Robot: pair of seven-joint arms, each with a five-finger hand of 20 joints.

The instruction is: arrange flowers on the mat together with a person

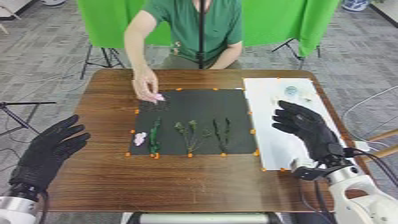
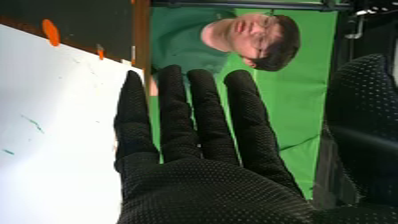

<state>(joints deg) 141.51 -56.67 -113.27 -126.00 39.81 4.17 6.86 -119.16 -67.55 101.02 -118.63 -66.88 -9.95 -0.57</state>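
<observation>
person's hand [image 1: 144, 82] at upper left touches pink flower [image 1: 159, 97]; left hand [image 1: 43, 155], lower left, and right hand [image 1: 306, 127], right side: fingers uncurled.

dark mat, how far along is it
Still under way: green stems lie side by side on the dark mat, with a pale flower left of them. In hand: a person's hand is at a pink flower by the far left corner. Left, probably: settling that flower and adding blooms. The robot's left hand and right hand hold nothing.
</observation>
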